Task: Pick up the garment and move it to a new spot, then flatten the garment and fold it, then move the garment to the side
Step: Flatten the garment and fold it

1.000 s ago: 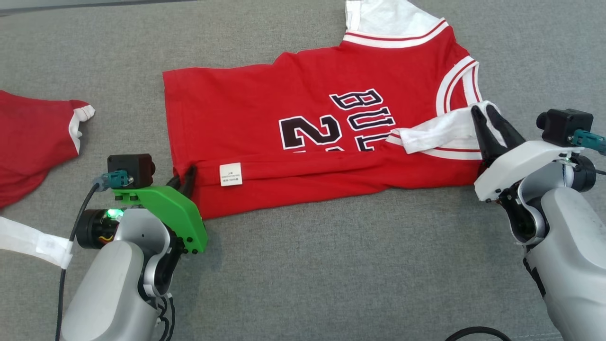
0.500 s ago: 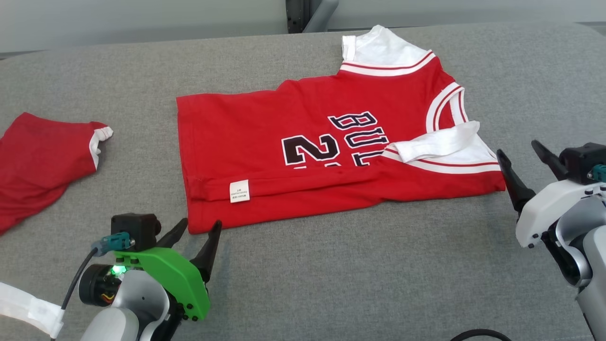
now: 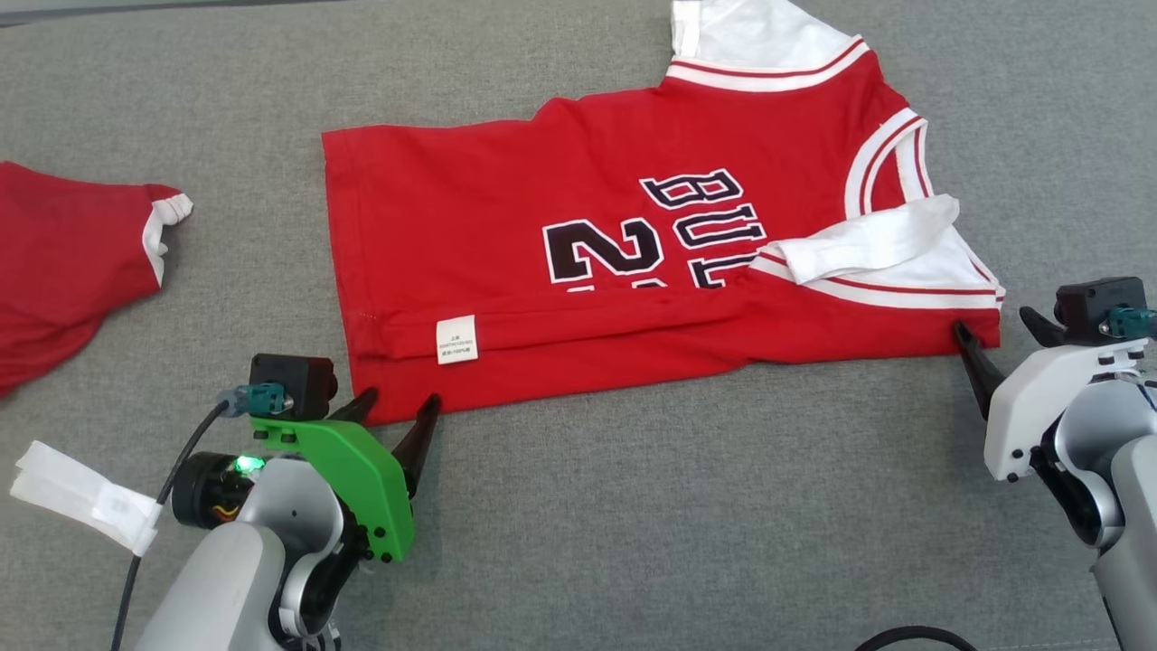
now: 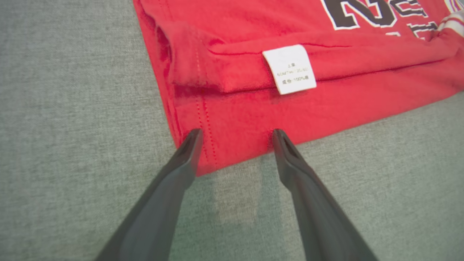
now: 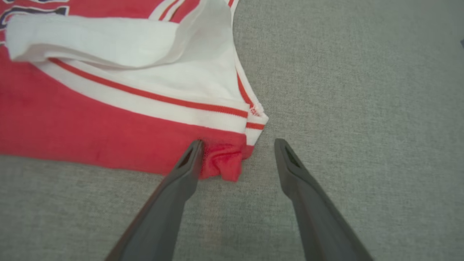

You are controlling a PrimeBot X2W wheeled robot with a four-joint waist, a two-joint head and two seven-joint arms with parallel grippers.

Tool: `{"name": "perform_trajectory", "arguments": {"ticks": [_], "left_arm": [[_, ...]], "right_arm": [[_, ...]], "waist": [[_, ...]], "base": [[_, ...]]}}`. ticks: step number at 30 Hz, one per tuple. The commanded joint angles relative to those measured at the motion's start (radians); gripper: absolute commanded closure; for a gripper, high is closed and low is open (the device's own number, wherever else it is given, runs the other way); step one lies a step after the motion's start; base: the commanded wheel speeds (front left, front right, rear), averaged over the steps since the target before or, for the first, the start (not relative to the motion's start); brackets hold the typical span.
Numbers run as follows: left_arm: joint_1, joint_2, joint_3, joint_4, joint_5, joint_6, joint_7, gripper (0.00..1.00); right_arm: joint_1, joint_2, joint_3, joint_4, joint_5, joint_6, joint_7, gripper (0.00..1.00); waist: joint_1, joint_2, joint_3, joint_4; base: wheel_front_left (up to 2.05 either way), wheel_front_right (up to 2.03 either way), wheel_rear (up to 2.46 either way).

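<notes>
Grey, coarsely woven cloth covers the bench [image 3: 633, 506]. At the far left lies a second red garment [image 3: 63, 262], soft and rumpled, with a white cuff. Near it, a strip of white tape [image 3: 81, 493] wraps a black cable.

Next comes my left gripper [image 3: 401, 400], on a green plastic mount. Its two long dark fingers taper to points and are spread apart, holding nothing. In the left wrist view, this gripper [image 4: 236, 132] has its tips at the stitched near hem of the jersey, at its left corner.

The jersey [image 3: 506, 208] lies flat in the middle of the bench, well apart from the other garment. It is red knit with black, white-edged numerals and letters. Its near edge is folded over into a long band. A small white rectangular care label [image 3: 456, 339] sits on that band. Towards the right, a white sleeve [image 3: 868, 244] with red-striped trim is folded across the chest.

At the far right, my right gripper [image 3: 992, 321], on a white mount, is also spread and empty. In the right wrist view, this gripper [image 5: 238, 142] has one tip against the crumpled red corner and the other over bare grey cloth.

A second ago the left gripper was pinched on the hem and the right on the white sleeve. Both have since let go and drawn back to the near edge.
</notes>
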Motion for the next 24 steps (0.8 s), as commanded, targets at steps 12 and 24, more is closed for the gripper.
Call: {"name": "perform_trajectory", "arguments": {"ticks": [12,24], "left_arm": [[-0.070,-0.027,-0.017,0.143,0.007,-0.003,-0.028,0.00],[-0.013,0.007,0.002,0.113,-0.012,0.013,-0.032,0.00]], "right_arm": [[-0.003,0.017,-0.012,0.078,0.004,0.000,0.047,0.00],[0.005,0.005,-0.006,0.073,0.017,0.000,0.039,0.00]], "waist": [[0.0000,0.0118,0.005,0.017],[0.0000,0.0118,-0.008,0.019]], "base": [[0.00,0.00,0.00],[0.00,0.00,0.00]]}}
